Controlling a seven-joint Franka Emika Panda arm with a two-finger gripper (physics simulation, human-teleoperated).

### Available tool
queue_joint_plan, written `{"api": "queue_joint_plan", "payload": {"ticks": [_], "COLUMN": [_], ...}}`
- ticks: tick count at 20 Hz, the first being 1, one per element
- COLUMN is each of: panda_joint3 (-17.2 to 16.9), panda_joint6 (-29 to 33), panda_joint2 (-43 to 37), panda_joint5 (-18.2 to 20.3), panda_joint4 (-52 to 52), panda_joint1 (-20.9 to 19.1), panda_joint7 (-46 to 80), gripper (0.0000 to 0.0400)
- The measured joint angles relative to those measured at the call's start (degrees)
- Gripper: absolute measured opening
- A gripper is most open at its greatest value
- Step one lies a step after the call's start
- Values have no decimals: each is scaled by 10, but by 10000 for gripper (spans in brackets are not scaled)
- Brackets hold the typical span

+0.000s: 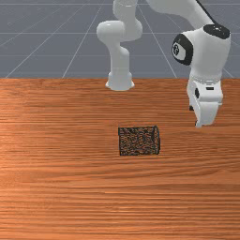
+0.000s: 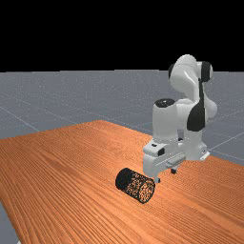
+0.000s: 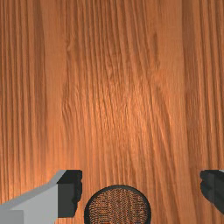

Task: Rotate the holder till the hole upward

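The holder, a black mesh cylinder, lies on its side on the table, its length running across the front view [image 1: 138, 141]. In the far view the holder [image 2: 135, 185] shows a round rim at its right end; which end holds the hole I cannot tell. My gripper [image 2: 166, 176] is open beside that rimmed end, with its fingertips apart. The front view has the hand low over the wood, to the right of the holder. In the wrist view a round mesh end of the holder [image 3: 118, 208] appears between the spread fingers of my gripper [image 3: 141, 189], touched by neither.
The wooden table [image 1: 61, 187] stretches around the holder on all sides. The arm's white base [image 1: 120, 80] stands at the table's back edge in the front view, well behind the holder.
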Motion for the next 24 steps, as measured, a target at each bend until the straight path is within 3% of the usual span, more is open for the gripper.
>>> {"api": "queue_joint_plan", "payload": {"ticks": [6, 7, 11, 14, 19, 21, 22, 23, 24], "panda_joint3": [-2, -3, -3, -3, -4, -6, -17, -40, -66], "panda_joint6": [-31, -7, -3, -13, -87, -84, -61, -114, -212], "panda_joint2": [4, -1, 14, 31, 102, 109, 101, 130, 206], "panda_joint5": [11, 7, 8, 10, 10, 8, -11, -49, -80], "panda_joint4": [8, -10, -6, 13, 138, 149, 132, 190, 332], "panda_joint1": [-21, -20, -21, -22, -24, -24, -12, 18, 49], "panda_joint7": [-27, -25, -27, -29, -37, -34, -17, 18, 30], "gripper": [400, 400, 400, 400, 400, 400, 400, 400, 400]}}
